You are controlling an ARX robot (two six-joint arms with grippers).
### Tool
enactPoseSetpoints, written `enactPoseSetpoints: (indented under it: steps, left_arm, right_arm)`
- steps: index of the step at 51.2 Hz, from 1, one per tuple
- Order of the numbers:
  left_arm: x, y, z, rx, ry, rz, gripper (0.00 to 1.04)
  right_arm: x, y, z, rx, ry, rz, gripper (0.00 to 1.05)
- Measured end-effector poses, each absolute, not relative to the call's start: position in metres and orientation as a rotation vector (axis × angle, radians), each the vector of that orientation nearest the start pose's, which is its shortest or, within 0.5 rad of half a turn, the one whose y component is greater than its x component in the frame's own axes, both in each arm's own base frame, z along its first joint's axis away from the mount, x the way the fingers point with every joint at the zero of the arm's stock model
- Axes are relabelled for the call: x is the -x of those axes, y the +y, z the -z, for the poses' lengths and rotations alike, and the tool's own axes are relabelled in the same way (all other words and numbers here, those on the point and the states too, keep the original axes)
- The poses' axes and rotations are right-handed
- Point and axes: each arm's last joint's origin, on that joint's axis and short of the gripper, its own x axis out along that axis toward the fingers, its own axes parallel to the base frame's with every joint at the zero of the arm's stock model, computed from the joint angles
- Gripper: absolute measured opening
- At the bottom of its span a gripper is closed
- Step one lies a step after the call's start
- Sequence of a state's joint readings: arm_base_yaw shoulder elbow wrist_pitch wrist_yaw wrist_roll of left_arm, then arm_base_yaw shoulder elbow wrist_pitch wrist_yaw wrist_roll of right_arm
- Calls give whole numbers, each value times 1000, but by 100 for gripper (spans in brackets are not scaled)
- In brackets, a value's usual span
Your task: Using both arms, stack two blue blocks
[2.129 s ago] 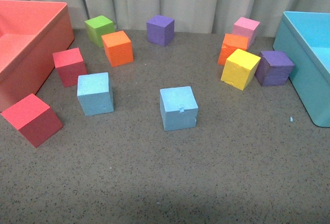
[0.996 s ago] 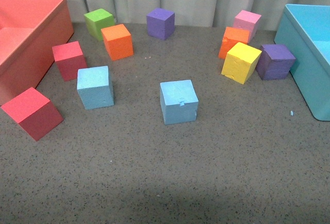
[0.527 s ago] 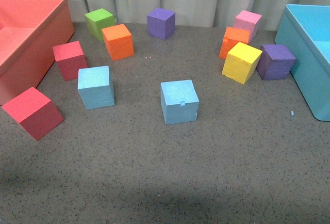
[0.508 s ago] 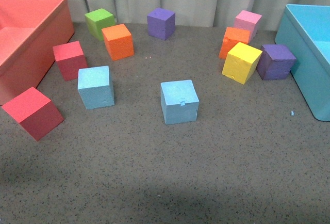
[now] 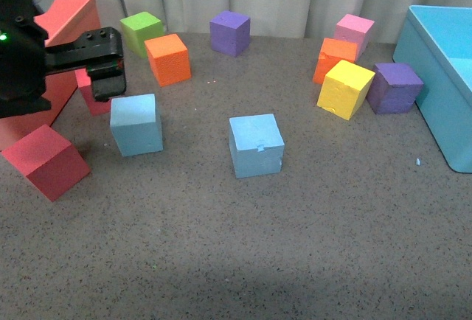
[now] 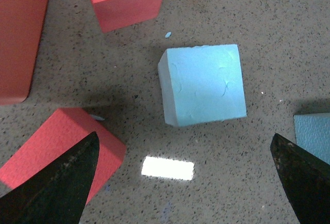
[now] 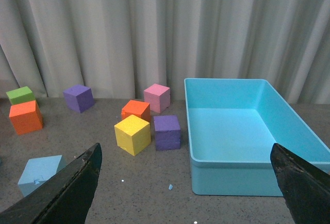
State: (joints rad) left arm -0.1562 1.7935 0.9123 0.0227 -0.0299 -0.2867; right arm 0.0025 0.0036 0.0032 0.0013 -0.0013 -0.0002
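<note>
Left gripper [image 6: 184,139], spread wide, hangs near the left blue block [image 6: 202,84], aimed to straddle it; the nicked blue block [image 5: 255,145] lies apart as likely base; right gripper [image 7: 185,149], also spread, is held high.

The left arm [image 5: 21,54] is hanging at the far left of the front view, its left end effector [image 6: 184,144] pointing downward with jaws spread wide. The right end effector [image 7: 185,149] is facing forward, jaws likewise spread wide, gripping nothing.
</note>
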Motion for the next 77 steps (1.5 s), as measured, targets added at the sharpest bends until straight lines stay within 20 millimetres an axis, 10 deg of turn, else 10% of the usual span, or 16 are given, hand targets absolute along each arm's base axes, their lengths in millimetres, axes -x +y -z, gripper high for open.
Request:
enactPoseSetpoints:
  steps: [14, 49, 63, 77]
  left_arm:
    - [-387, -60, -114, 175, 996, -38, 98]
    - [-419, -77, -88, 134, 1133, -31, 98]
    - [-422, -86, -86, 109, 1175, -48, 56]
    - [-419, -98, -101, 114, 1148, -52, 47]
  right_arm:
    - [-98, 0, -164, 0, -1, -4, 95]
    - [-98, 0, -164, 0, -1, -4, 95]
    - [-98, 0, -164, 0, -1, -4, 95]
    - [-98, 0, -164, 0, -1, -4, 95]
